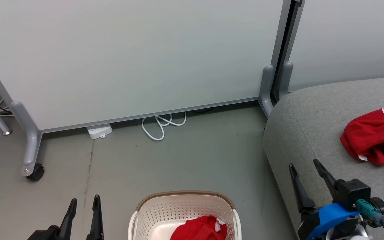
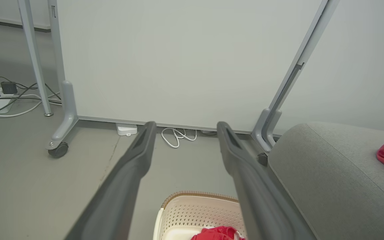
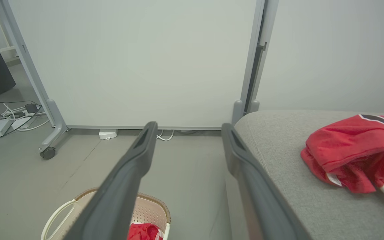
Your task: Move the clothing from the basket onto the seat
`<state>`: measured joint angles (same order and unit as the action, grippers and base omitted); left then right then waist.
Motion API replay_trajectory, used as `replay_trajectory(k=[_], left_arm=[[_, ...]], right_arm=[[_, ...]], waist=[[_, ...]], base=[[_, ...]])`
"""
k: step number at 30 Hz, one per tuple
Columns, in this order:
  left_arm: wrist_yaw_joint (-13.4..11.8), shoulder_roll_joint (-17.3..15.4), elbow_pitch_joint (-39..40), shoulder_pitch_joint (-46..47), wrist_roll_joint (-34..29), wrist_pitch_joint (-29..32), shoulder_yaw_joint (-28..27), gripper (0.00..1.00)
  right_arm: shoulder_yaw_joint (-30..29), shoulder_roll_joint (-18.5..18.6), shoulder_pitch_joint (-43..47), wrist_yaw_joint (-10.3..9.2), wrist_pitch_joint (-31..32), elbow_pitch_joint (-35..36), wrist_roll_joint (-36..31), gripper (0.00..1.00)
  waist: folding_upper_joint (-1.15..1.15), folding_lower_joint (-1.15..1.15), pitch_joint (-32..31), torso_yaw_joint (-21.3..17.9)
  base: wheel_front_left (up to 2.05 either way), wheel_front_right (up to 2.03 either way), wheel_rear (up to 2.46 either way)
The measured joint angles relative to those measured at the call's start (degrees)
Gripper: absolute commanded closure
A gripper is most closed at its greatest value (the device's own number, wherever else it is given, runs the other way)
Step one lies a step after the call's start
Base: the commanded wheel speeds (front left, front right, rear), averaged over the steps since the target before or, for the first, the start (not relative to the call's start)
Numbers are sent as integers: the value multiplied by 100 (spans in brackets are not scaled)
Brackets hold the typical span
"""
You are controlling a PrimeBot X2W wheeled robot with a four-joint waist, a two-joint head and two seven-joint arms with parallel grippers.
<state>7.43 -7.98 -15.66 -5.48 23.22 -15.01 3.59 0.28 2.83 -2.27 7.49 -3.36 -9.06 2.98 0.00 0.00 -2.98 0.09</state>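
Roughly half the job looks done: one red garment (image 1: 372,140) lies crumpled on the seat (image 1: 312,116), well in from its left edge, and a second garment (image 1: 200,230) sits bunched in the basket (image 1: 165,210), which stands on the floor (image 1: 178,160) just beside the seat's left edge.

The left gripper (image 1: 84,199) hovers over the floor left of the basket, and the right gripper (image 1: 303,164) hangs above the seat's near-left edge. On both, the fingers are spread and hold nothing.

The step in hand appears to be fetching the second garment. The left gripper seems better placed for it. It should come in over the rim from above, fingers parted, and bite into the highest fold so that the cloth bunches between them and not against the perforated wall. A straight lift clear of the rim before swinging across would keep trailing fabric from catching and tipping the light basket.

Each garment shows a small white tag (image 1: 362,157), but any print on them is too small to read, and no number or lettering faces the cameras.
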Motion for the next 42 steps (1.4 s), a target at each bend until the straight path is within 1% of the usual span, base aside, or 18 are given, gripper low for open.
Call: replay_trajectory(k=[12, 18, 23, 26, 31, 36, 39, 40, 41, 42], left_arm=[[0, -15, -42, 1, 45, 0, 74, 0], [0, -170, -172, 125, 44, 1, 386, 0], [0, -386, -265, 570, 168, 1, 690, 0], [0, -553, -342, 930, 323, 0, 899, 0], [0, -1062, -435, 1605, 519, 0, 1367, 0], [0, -1475, -539, 2249, 721, 0, 1858, 0], [0, -1808, -670, 2624, 815, 1, 2440, 0], [0, -1925, -727, 2787, 847, 0, 2664, 0], [0, -2105, -846, 3090, 913, 0, 3017, 0], [0, -2175, -915, 3231, 931, 0, 3198, 0]], right_arm=[[94, 0, -15, 0, 0, 8, 70, 0], [339, 0, -266, 0, 9, 100, 69, 0], [554, 1, -700, 0, 15, 363, 35, 0], [665, 3, -1031, 0, -1, 530, 11, 0], [798, 7, -1710, 0, -48, 849, 0, 0], [957, 10, -2256, 0, -71, 1104, 11, 0], [1040, 9, -2577, 0, -68, 1268, 12, 0], [1061, 11, -2681, 0, -69, 1323, 13, 0], [1116, 11, -2848, 0, -74, 1405, 14, 0], [1143, 9, -2910, 0, -74, 1437, 18, 0]], waist=[[0, 0, 60, -82], [0, 0, 265, -264], [0, 1, 721, -451], [0, 1, 1119, -580], [0, 1, 1938, -827], [0, 2, 2860, -1071], [0, 2, 3407, -1219], [0, 2, 3589, -1265], [0, 2, 3926, -1350], [0, 2, 4089, -1390]], base=[[0, 0, 0], [0, 0, 0], [0, 0, 0], [0, 0, 0], [0, 0, 0], [0, 0, 0], [0, 0, 0], [0, 0, 0], [0, 0, 0], [0, 0, 0]])
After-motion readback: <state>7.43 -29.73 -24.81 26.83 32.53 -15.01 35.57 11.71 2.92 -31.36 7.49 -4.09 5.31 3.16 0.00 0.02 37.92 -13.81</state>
